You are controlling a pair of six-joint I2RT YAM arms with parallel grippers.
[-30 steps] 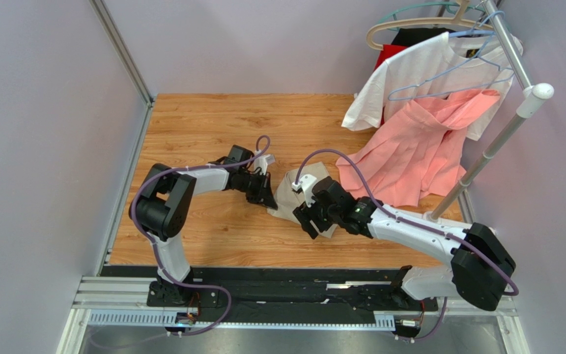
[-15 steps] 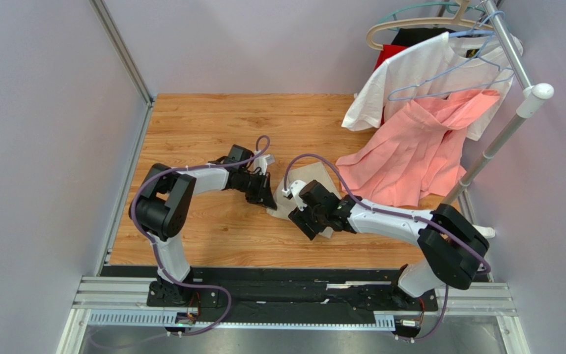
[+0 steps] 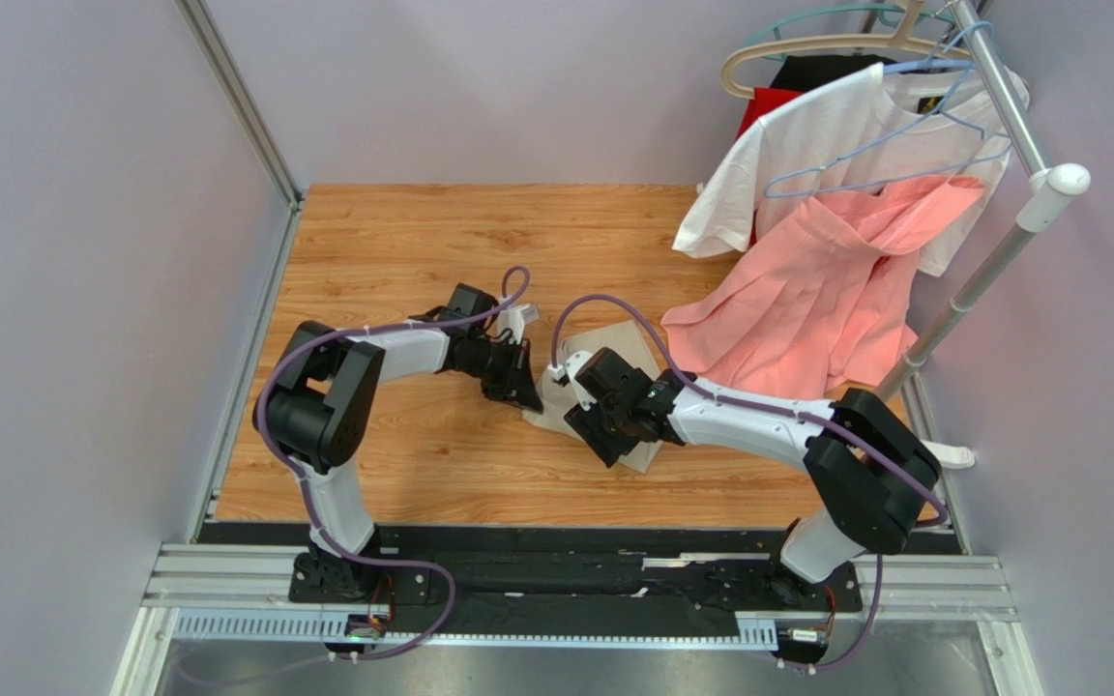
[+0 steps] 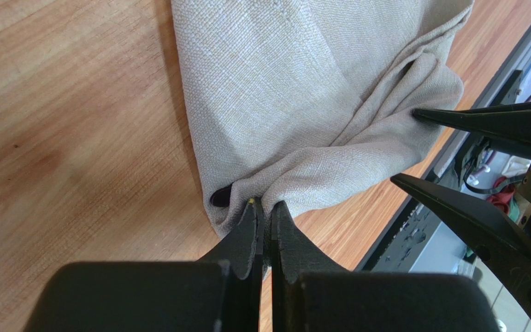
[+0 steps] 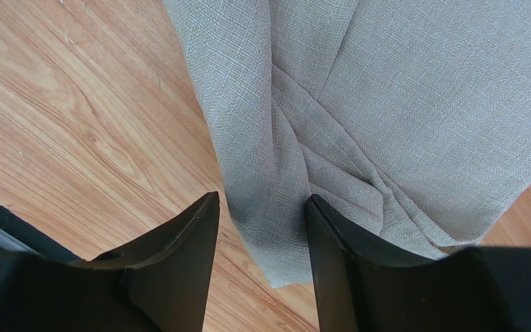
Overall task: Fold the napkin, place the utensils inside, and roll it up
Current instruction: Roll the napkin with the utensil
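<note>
the napkin (image 3: 610,345) lies mostly flat and broad, its near edge folded and creased, near the middle of the bench (image 3: 403,247), a little toward 3 o'clock from centre. at its 9 o'clock edge the left end effector (image 4: 264,205) has its fingers pressed together on a bunched fold of the cloth. just beside that pinch, a small dark rounded shape (image 4: 218,198) shows in the mouth of the fold; what it is cannot be told. the right end effector (image 5: 261,199) hangs over the napkin's 6 o'clock part with its fingers apart, straddling a long folded edge, and in the left wrist view one tip touches the cloth. at 2 o'clock, a pink garment (image 3: 810,305) and a white t-shirt (image 3: 810,138) hang from a rack (image 3: 1006,239).
</note>
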